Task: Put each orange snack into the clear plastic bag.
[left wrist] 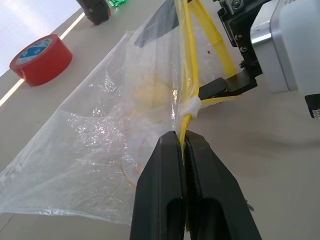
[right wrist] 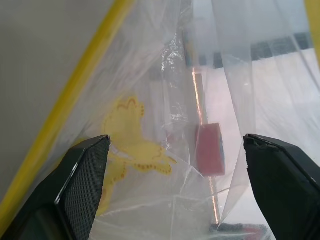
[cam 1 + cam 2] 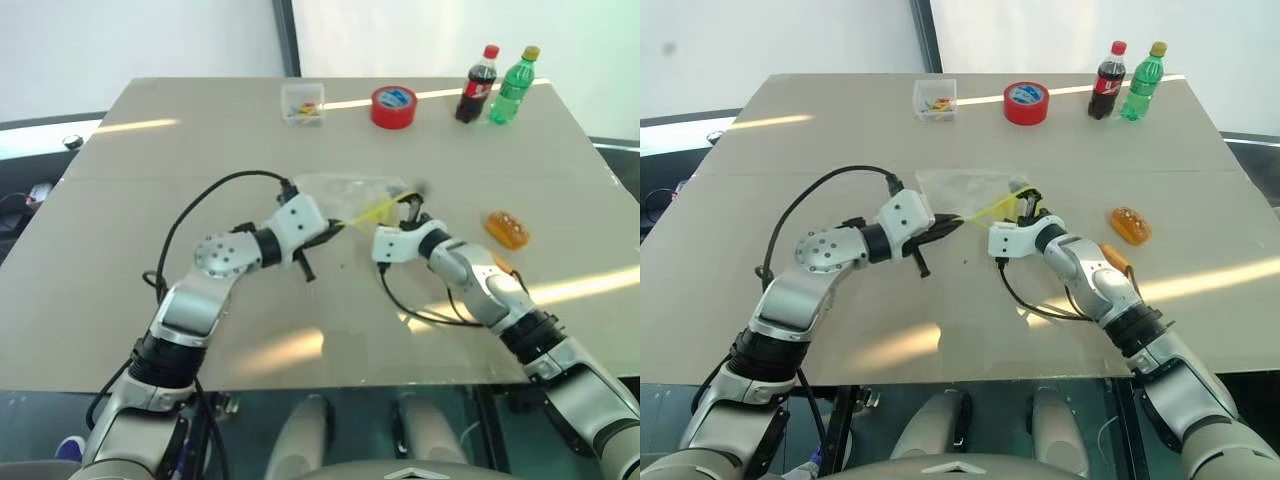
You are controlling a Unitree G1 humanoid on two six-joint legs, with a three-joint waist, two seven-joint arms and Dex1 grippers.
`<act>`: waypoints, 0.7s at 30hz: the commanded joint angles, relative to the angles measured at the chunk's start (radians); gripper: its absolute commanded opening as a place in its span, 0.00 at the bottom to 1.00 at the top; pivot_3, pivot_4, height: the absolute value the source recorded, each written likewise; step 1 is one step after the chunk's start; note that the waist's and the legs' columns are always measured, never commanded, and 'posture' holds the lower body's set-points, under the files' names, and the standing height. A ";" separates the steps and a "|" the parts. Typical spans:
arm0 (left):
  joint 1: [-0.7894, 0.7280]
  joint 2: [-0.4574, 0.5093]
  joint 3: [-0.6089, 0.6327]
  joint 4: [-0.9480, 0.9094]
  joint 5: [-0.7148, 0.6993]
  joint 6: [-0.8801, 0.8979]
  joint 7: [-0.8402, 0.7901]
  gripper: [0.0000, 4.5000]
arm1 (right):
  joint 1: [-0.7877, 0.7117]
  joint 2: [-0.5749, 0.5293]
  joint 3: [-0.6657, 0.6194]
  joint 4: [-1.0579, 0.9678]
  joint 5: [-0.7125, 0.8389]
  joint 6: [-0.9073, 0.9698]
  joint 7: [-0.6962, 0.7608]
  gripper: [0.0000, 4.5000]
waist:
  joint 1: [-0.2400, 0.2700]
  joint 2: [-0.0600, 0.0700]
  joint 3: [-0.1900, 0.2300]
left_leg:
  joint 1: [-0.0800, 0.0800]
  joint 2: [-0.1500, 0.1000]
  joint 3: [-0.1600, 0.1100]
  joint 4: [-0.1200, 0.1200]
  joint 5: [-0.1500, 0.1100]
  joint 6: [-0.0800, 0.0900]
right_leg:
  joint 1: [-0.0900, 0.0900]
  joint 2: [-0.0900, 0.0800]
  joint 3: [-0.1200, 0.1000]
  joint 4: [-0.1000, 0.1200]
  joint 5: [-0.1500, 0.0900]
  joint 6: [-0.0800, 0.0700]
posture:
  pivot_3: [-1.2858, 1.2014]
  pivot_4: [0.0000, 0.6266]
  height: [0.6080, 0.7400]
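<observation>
The clear plastic bag (image 3: 345, 190) lies mid-table, its yellow strip (image 1: 192, 60) lifted. My left gripper (image 3: 336, 227) is shut on that strip, the strip pinched between its fingertips (image 1: 172, 145). My right gripper (image 3: 411, 204) is open at the bag's mouth, with crinkled film (image 2: 165, 100) between its spread fingers (image 2: 85, 170) and nothing held. One orange snack (image 3: 507, 228) lies on the table to the right of the bag, apart from both grippers. A smaller orange shape (image 3: 1118, 257) peeks out beside my right forearm, mostly hidden by it.
At the table's far side stand a red tape roll (image 3: 394, 106), a small clear box (image 3: 302, 103) with colourful contents, a cola bottle (image 3: 478, 85) and a green bottle (image 3: 514, 86). Black cables loop from both wrists over the table (image 3: 150, 180).
</observation>
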 commanded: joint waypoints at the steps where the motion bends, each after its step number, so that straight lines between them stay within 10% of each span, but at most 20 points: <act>1: -0.030 -0.001 0.042 0.030 -0.004 0.011 0.024 0.00 | 0.032 -0.043 -0.113 -0.135 0.072 0.016 0.075 0.99 | 0.002 0.000 0.000 | 0.000 0.000 0.000 0.000 0.000 0.000 | 0.000 0.000 0.000 0.000 0.000 0.000 | 0.52 0.24 1.00; 9: -0.069 0.000 0.034 0.128 0.010 -0.052 0.012 0.00 | 0.316 -0.076 -0.390 -0.566 0.351 0.311 0.321 0.99 | 0.008 0.000 0.000 | -0.002 0.001 -0.002 0.000 -0.002 0.003 | 0.000 0.000 -0.002 -0.001 0.000 0.000 | 0.52 0.24 1.00; 21: -0.095 -0.008 0.027 0.185 0.006 -0.099 -0.013 0.00 | 0.645 0.050 -0.656 -0.902 0.567 0.789 0.323 0.99 | 0.001 0.000 0.000 | 0.001 0.001 -0.001 0.001 -0.002 0.003 | 0.003 0.000 -0.001 0.001 0.000 0.000 | 0.52 0.24 1.00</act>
